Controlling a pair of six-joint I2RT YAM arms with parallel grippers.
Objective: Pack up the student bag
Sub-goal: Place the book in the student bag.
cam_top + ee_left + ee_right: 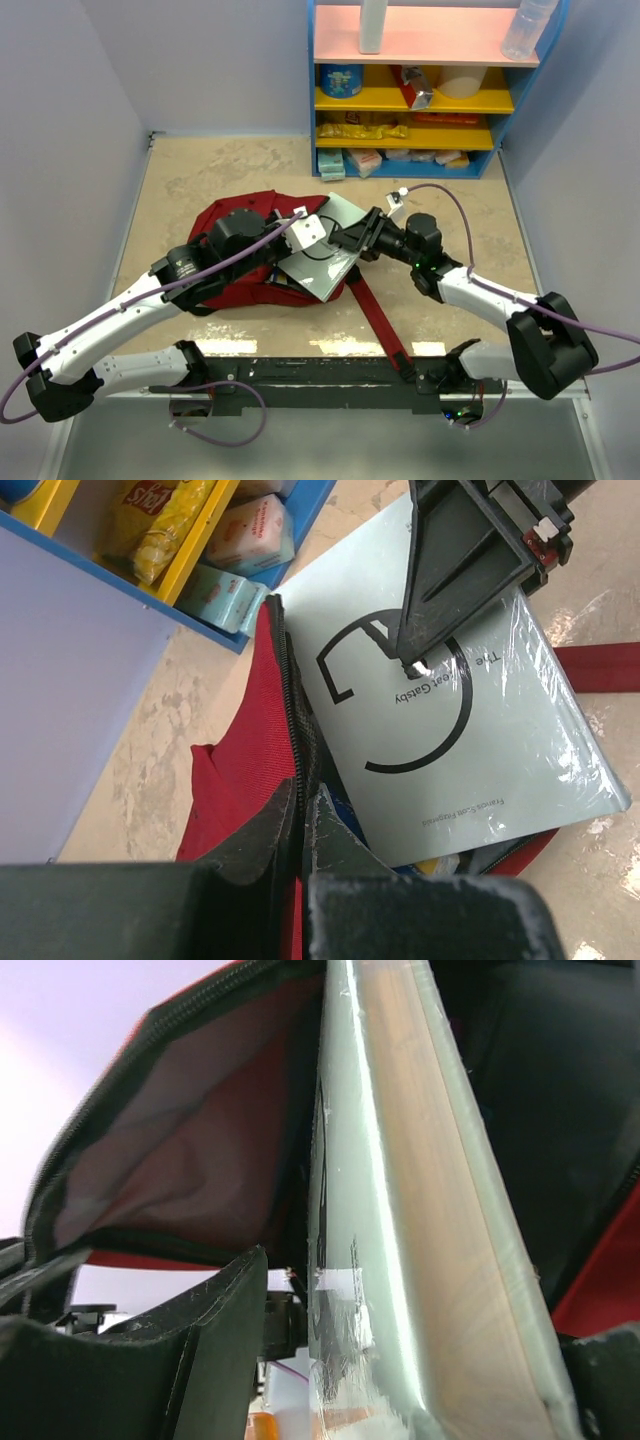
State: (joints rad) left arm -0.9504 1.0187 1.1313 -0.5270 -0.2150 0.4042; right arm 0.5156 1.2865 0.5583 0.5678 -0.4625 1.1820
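Now the left gripper (300, 825) pinches the student bag (262, 205) by its zipper rim at the table's (200, 170) middle. The right gripper (348, 240) clamps the Gatsby book (480, 750) (plastic-wrapped, slick), partly inside; its corner could snag the zipper.

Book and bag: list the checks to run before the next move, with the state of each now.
1. Left tool shut on the rim of the bag: ok.
2. Right tool shut on the book: ok.
3. Bag mouth open ahead of the book: ok.
4. Book fully inside: not ok, most of it shows outside.
5. Room left inside: cannot tell.
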